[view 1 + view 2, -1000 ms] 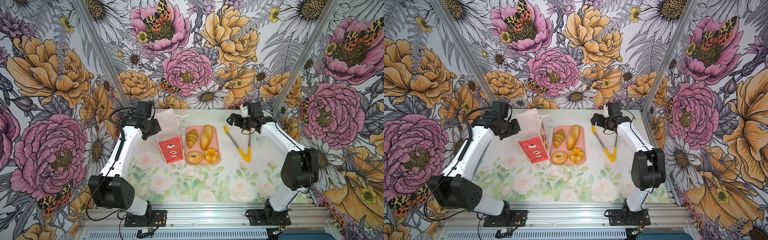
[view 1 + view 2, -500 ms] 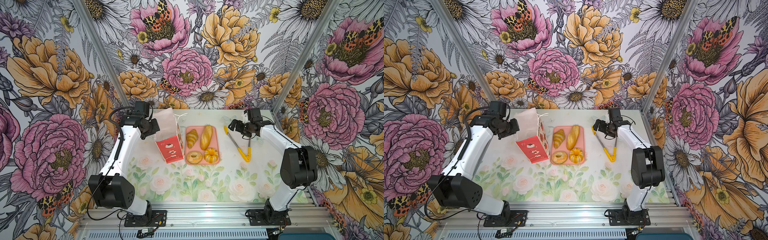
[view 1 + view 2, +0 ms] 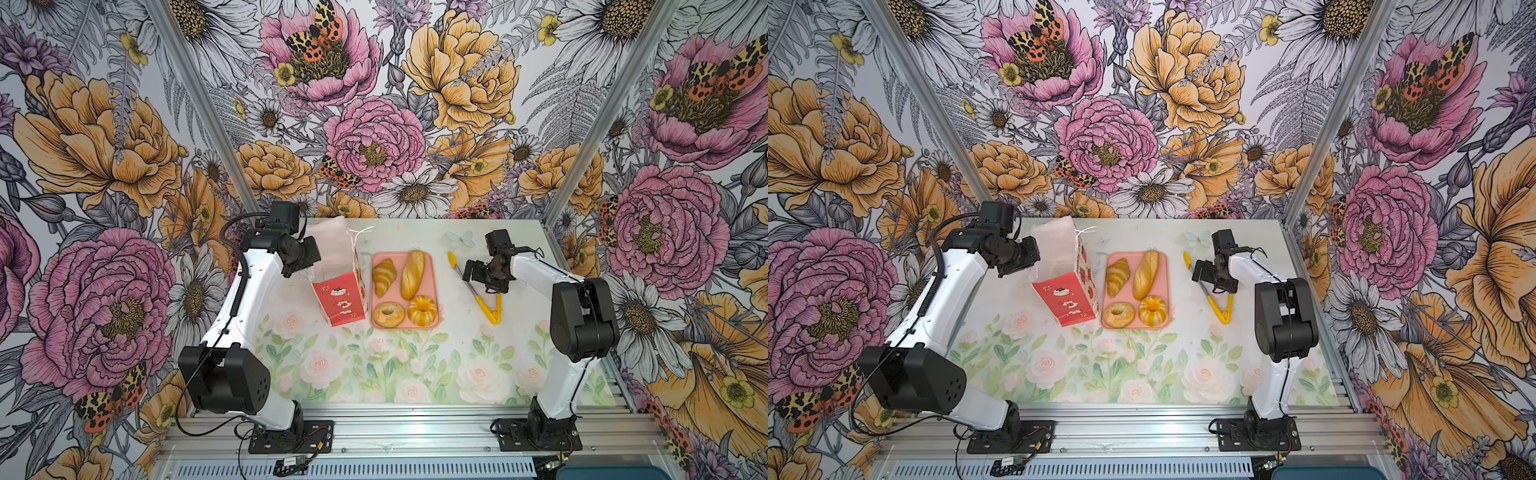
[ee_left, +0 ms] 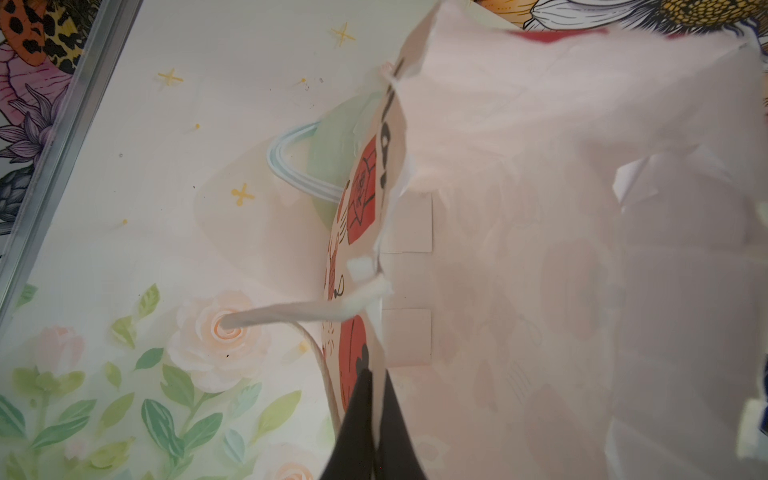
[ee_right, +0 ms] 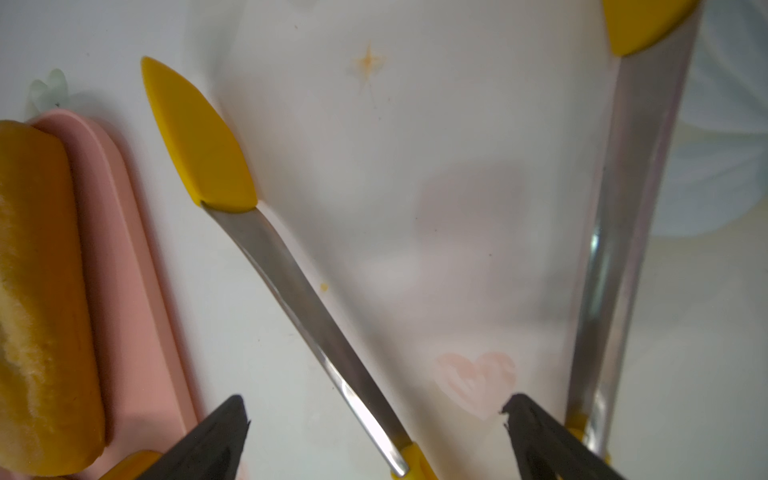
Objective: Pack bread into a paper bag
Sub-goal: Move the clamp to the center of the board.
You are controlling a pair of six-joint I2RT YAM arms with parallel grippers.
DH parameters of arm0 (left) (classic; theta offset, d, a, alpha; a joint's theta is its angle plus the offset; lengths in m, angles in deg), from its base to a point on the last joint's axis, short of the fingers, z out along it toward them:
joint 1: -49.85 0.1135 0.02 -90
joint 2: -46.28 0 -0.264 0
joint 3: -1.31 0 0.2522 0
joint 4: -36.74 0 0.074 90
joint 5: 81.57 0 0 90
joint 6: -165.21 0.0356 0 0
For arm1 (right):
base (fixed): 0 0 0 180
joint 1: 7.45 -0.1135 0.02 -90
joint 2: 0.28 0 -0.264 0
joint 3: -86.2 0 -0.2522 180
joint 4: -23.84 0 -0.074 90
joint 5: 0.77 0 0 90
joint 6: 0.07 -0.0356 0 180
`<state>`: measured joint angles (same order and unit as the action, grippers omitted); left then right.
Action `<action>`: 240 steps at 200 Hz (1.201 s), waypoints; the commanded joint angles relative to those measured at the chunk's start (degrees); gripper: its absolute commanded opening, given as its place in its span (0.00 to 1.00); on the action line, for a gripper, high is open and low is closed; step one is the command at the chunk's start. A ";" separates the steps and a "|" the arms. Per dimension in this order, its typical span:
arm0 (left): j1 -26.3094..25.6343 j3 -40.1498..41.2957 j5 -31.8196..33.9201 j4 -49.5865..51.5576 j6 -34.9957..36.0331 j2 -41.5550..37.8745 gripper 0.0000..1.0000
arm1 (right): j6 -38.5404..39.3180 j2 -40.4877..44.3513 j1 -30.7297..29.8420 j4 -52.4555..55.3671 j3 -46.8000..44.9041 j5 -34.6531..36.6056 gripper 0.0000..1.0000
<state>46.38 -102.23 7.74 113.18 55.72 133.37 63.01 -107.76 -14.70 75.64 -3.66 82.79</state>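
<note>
In a top view, the bag [image 3: 338,274] stands left of centre, just beside the tray [image 3: 433,286], where all the bread [image 3: 412,274] lies unpacked.

Left wrist view: the left gripper [image 4: 375,399], at lower centre, pinches the bag rim, likely to hold the mouth open.

Right wrist view: the right gripper [image 5: 376,409] spreads wide over the tongs [image 5: 291,282], seemingly ready to squeeze them.

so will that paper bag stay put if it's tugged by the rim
Probably not. The paper bag looks floppy: its wall creases where the left end effector pinches it. Tall on a small base, it seems light and may tip or slide.
</note>
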 commanded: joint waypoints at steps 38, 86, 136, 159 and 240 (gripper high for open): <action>0.56 -1.61 -1.68 -0.91 1.10 0.71 0.00 | 3.90 4.58 -0.58 9.05 2.11 6.18 0.99; 0.57 -1.72 -2.51 -0.90 1.36 0.89 0.00 | 5.29 3.35 -0.47 10.91 0.89 7.62 0.99; 0.56 -1.30 -2.67 -0.89 1.46 0.62 0.00 | 6.48 0.78 -0.31 11.00 0.02 5.97 0.99; 0.60 -1.10 -2.70 -0.89 1.64 0.63 0.00 | 7.23 -0.68 -0.25 11.18 -0.25 4.83 0.99; 0.49 0.04 -2.91 -0.89 1.27 -0.43 0.00 | 7.82 -5.11 0.91 11.09 1.72 2.94 0.99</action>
<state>46.38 -102.45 6.36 113.18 56.16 133.78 69.72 -110.39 -14.26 86.70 -4.20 86.82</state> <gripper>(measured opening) 0.053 0.993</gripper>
